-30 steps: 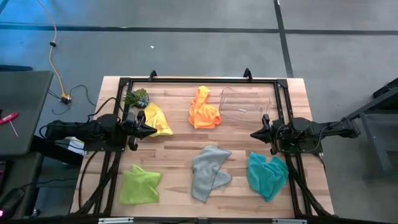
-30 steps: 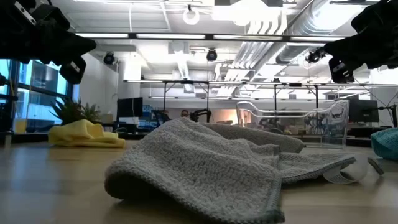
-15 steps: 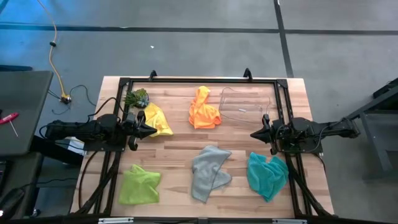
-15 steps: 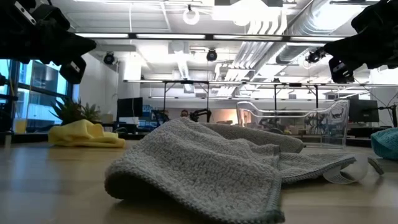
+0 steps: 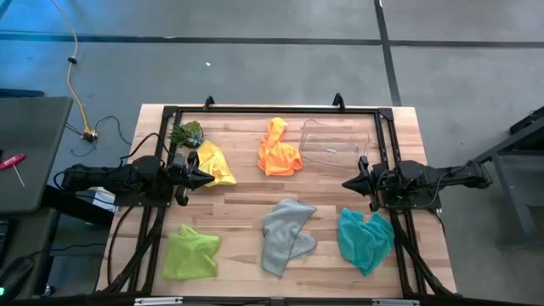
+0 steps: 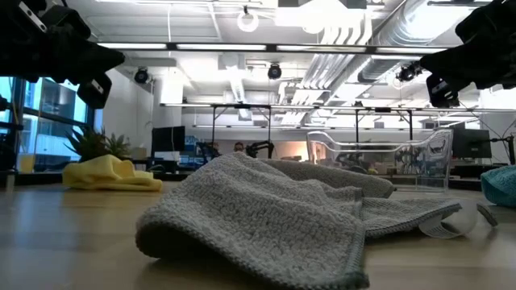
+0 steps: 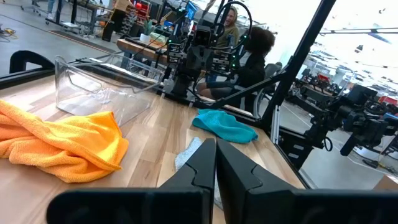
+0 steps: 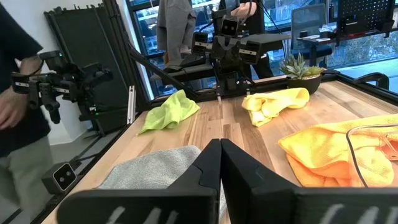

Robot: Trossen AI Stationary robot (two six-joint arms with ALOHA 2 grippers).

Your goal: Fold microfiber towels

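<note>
Jaws pressed together on both arms, nothing between them.

High view: left gripper (image 5: 206, 178) at the left side of the table (image 5: 246, 223), tip just beside the yellow towel (image 5: 216, 164); right gripper (image 5: 348, 183) at the right side, pointing inward, just beyond the teal towel (image 5: 365, 238). Orange towel (image 5: 280, 150) crumpled at the far middle, touching the clear plastic bin (image 5: 335, 142). Grey towel (image 5: 286, 235) near the front middle, lime green towel (image 5: 190, 252) at the front left. Small green plant (image 5: 187, 133) at the far left corner, next to the yellow cloth.

Low view: grey towel heaped close in front, yellow towel and plant far left, bin behind, teal edge at far right; both arms raised off the wood.

Left wrist view: closed fingers (image 7: 205, 165) pointing toward orange towel, bin and teal towel; a seated person (image 7: 252, 56) beyond the table.

Right wrist view: closed fingers (image 8: 214, 165) over grey towel, with lime green, yellow and orange cloths ahead; a person's arm (image 8: 15, 68) at the side
</note>
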